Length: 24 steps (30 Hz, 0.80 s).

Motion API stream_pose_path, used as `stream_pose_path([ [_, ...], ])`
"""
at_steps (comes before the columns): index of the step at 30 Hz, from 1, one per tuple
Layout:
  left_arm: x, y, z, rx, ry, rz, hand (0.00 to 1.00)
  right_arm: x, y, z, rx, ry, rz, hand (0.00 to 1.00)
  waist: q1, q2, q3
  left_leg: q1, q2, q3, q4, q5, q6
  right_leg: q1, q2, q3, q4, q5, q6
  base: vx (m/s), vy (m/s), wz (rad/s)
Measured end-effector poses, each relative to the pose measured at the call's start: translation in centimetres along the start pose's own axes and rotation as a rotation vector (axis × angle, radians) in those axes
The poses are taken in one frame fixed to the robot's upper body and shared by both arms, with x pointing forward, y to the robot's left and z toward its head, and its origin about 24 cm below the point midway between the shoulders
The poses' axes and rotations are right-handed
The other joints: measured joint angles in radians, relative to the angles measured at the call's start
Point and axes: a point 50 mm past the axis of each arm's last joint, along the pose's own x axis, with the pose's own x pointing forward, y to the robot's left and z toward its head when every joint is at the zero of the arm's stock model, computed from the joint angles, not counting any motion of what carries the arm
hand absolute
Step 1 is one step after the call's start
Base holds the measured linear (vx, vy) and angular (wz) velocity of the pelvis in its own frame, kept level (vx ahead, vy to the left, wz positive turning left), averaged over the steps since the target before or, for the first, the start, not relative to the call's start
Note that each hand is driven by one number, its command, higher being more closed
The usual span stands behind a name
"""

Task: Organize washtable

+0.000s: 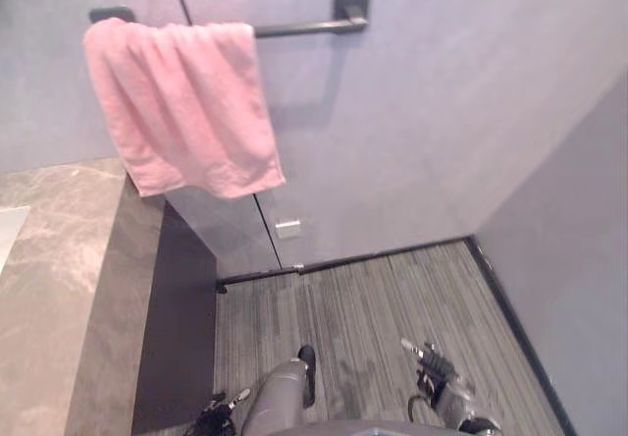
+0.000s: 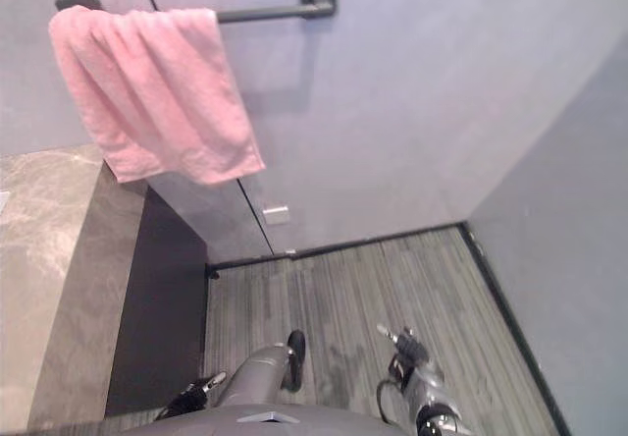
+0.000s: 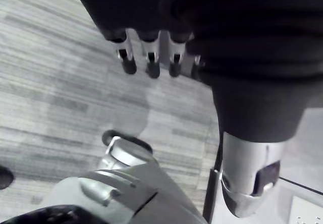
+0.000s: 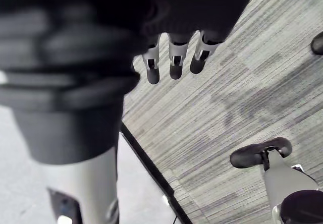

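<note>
Left hand (image 3: pixel 150 57): hangs low over the floor (image 1: pixel 392 289), fingers straight and loose, thumb out to one side, nothing in it. Seen from the head, it sits down by the foot of the counter (image 1: pixel 49 289).

Right hand (image 4: pixel 174 57): also low over the floor, fingers straight and slack, released, nothing held. It is well apart from the left hand.

Floor: grey, with fine parallel streaks like planks or ribbed carpet, matt. A thin black skirting strip (image 1: pixel 373 254) runs where the floor meets the walls.

Counter: on the robot's left, with a flat top of grey-brown stone with pale marble veining and a smooth face. Its end is closed by a dark, plain side panel (image 1: pixel 177 328) that reaches down to the floor.

Walls: pale blue-grey, smooth, meeting in a corner on the right. A thin dark seam runs down the back wall. A small white plate (image 1: pixel 287 228) sits low on that wall beside the seam, and any marking on it is too small to read.

Towel (image 1: pixel 182 102): pink, soft terry, draped over the left end of a dark straight rail (image 1: pixel 304 28). It hangs in folds above the counter's far end. A square dark bracket (image 1: pixel 350 6) holds the rail's right end.
</note>
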Motion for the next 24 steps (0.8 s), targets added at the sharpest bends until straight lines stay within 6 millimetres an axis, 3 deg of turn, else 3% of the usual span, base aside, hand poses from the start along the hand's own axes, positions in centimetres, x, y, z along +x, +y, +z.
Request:
stream_pose_path([
  [3,0.0,0.1,0.1,0.013,-0.002,-0.001,0.0,-0.2,-0.3,-0.9,0.021,0.025,-0.008,0.0,-0.001,0.008,0.002,0.145,-0.03,-0.027,-0.071,-0.016,0.023,-0.101,-0.016,0.031,0.291,0.023,0.03,0.22,0.134,0.29],
  [5,0.0,-0.2,0.0,0.017,-0.001,-0.009,0.0,-0.2,-0.1,-1.3,0.024,0.042,-0.001,0.0,-0.002,0.011,0.003,0.227,-0.029,-0.041,-0.124,-0.022,0.022,-0.139,-0.025,0.002,0.32,0.014,0.016,-0.05,0.087,0.13],
  [6,0.0,-0.5,-0.1,0.013,0.003,-0.016,0.0,-0.3,0.0,-1.7,0.025,0.053,0.004,0.0,-0.001,0.021,0.001,0.282,-0.016,-0.05,-0.171,-0.031,0.021,-0.18,-0.052,-0.062,0.268,-0.018,-0.006,-0.19,0.084,0.02],
  [8,0.0,-0.8,-0.3,0.009,0.008,-0.023,0.0,-0.3,0.1,-1.8,0.025,0.058,0.009,0.0,-0.001,0.035,0.004,0.303,0.009,-0.051,-0.187,-0.053,0.013,-0.206,-0.056,-0.102,0.137,-0.048,0.002,-0.29,0.117,-0.08],
  [9,0.0,-0.8,-0.3,0.01,0.009,-0.022,0.0,-0.3,0.1,-1.8,0.018,0.057,0.014,0.0,-0.002,0.038,-0.001,0.31,0.027,-0.056,-0.187,-0.075,0.009,-0.213,-0.04,-0.102,-0.018,-0.046,0.008,-0.21,0.061,-0.02],
  [11,0.0,-0.5,-0.1,0.026,0.004,-0.017,0.0,-0.4,0.1,-2.1,-0.026,0.07,0.019,0.0,-0.008,0.02,-0.013,0.303,0.033,-0.074,-0.189,-0.086,-0.01,-0.211,-0.024,-0.088,-0.242,-0.004,0.028,-0.01,-0.083,0.16],
  [14,0.0,0.3,0.2,0.043,-0.003,0.002,0.0,-0.6,-0.2,-3.2,-0.052,0.106,0.018,0.0,-0.011,-0.026,-0.039,0.31,0.016,-0.087,-0.207,-0.081,-0.047,-0.191,-0.033,-0.09,-0.39,0.172,0.014,0.11,-0.217,0.22],
  [15,0.0,0.2,0.1,0.041,-0.002,0.003,0.0,-0.7,-0.5,-3.2,-0.072,0.107,0.013,0.0,-0.014,-0.007,-0.051,0.313,0.03,-0.103,-0.217,-0.076,-0.063,-0.174,-0.019,-0.1,-0.416,0.183,0.011,0.1,-0.182,0.21],
  [16,0.0,0.2,0.1,0.039,-0.005,0.004,0.0,-0.6,-0.5,-3.1,-0.08,0.104,0.013,0.0,-0.016,-0.007,-0.063,0.314,0.034,-0.108,-0.232,-0.074,-0.068,-0.173,-0.014,-0.104,-0.433,0.182,0.01,0.12,-0.221,0.23],
  [19,-0.2,-1.3,1.0,-0.012,-0.073,-0.02,0.0,-0.5,0.3,-1.4,-0.133,0.034,0.038,0.0,-0.019,0.018,-0.086,0.312,0.056,-0.133,-0.282,-0.055,-0.095,-0.174,0.008,-0.136,-0.475,0.184,0.0,0.1,-0.168,0.2],
  [21,-1.2,-2.6,3.4,-0.123,-0.229,-0.045,0.0,-0.8,2.5,2.2,-0.178,-0.155,0.101,0.0,-0.018,0.022,-0.088,0.312,0.072,-0.134,-0.299,-0.05,-0.104,-0.172,0.024,-0.141,-0.493,0.187,-0.005,0.09,-0.112,0.03],
  [22,-1.6,-2.7,4.1,-0.155,-0.272,-0.046,0.0,-1.1,3.2,3.4,-0.186,-0.213,0.123,0.0,-0.017,0.021,-0.088,0.312,0.075,-0.134,-0.301,-0.051,-0.105,-0.172,0.026,-0.141,-0.495,0.187,-0.005,0.08,-0.069,-0.04],
  [24,-3.1,-2.2,7.5,-0.268,-0.453,-0.022,0.0,-2.5,5.6,7.7,-0.2,-0.432,0.194,0.0,-0.011,0.014,-0.091,0.313,0.077,-0.131,-0.309,-0.051,-0.105,-0.172,0.028,-0.14,-0.501,0.188,-0.005,0.07,-0.025,-0.01],
])
